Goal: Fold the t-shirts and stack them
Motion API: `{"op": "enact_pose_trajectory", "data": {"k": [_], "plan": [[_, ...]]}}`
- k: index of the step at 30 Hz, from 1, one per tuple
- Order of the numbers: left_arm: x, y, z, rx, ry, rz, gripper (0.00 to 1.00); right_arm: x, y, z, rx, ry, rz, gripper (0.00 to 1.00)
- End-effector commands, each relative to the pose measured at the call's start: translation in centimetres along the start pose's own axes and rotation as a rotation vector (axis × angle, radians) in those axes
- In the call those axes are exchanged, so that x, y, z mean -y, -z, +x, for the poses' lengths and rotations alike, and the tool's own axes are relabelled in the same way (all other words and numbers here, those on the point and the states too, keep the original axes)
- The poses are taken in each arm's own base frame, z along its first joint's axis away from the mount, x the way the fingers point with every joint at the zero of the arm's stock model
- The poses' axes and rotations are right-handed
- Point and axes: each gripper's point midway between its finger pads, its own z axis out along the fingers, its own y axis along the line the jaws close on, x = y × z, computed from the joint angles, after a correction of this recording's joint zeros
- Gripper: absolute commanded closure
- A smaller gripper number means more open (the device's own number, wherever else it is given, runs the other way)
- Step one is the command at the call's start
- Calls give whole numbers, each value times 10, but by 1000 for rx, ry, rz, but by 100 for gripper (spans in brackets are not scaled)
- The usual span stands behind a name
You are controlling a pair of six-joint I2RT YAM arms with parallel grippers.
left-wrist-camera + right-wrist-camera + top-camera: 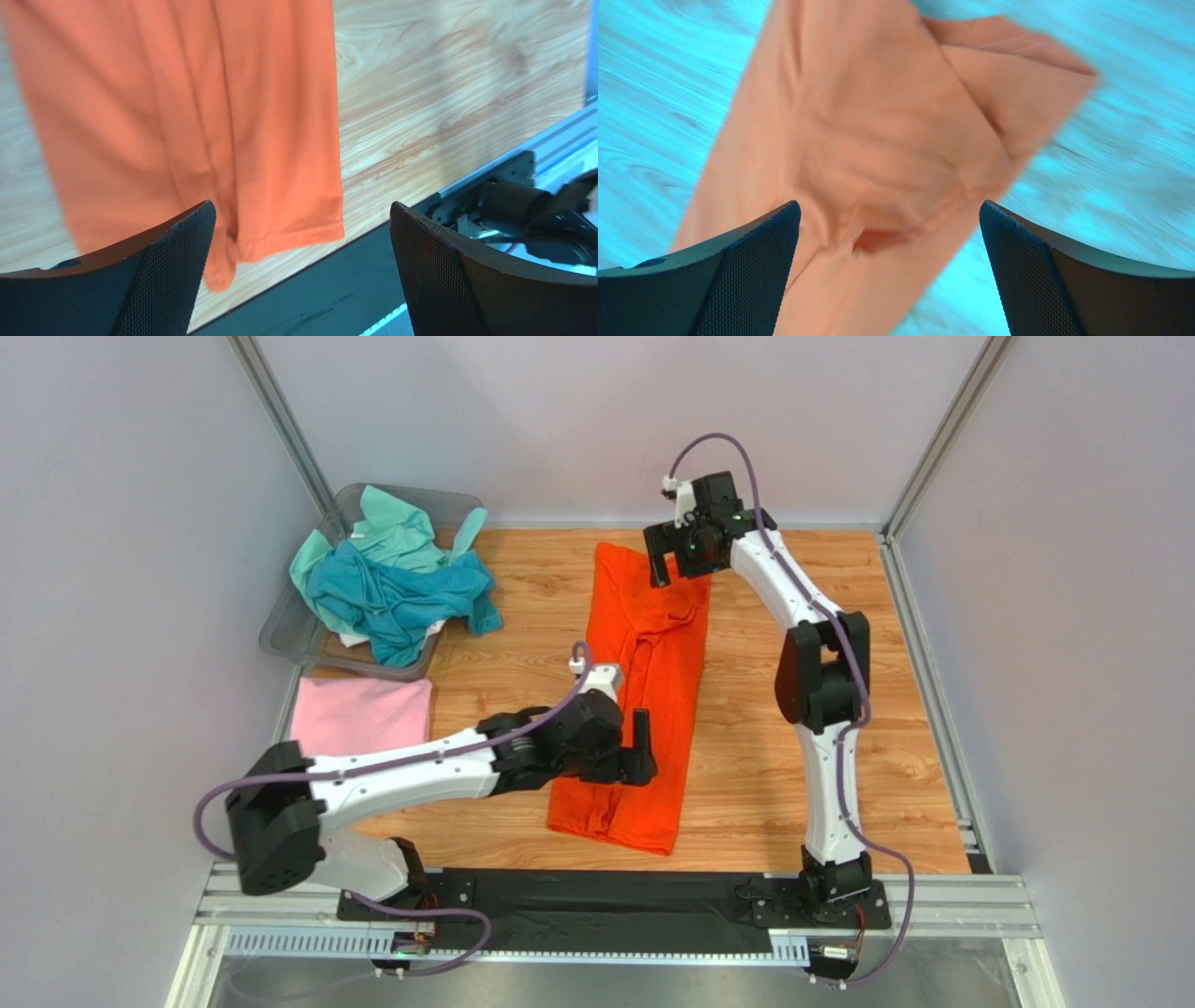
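Observation:
The orange t-shirt [650, 686] lies folded into a long strip down the middle of the table. Its hem end shows in the left wrist view [210, 119], its collar end in the right wrist view [878, 161]. My left gripper [643, 749] is open and empty above the shirt's near end. My right gripper [683, 560] is open and empty above the shirt's far end. The pink t-shirt [359, 714] lies folded flat at the left. Teal [393, 595] and mint green [400, 525] shirts are heaped in the bin.
The grey plastic bin [302, 630] stands at the far left corner. A black strip and metal rail [617, 903] run along the near edge, also in the left wrist view [505, 203]. Walls close in the table at the back and sides.

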Motion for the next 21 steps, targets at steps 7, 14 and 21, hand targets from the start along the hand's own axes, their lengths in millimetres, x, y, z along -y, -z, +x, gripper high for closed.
{"op": "enact_pose_trajectory", "data": {"k": [7,14,21], "plan": [[-114,67,38,22,33,-287,0,-25,168,4,280,-194,105,0],[-130,61,77,-106,4,-259,0,-98,188,137,194,-297,77,0],[-120,39,81,-115,21,-182,2,-140,189,235,39,-312,63,0]]}}
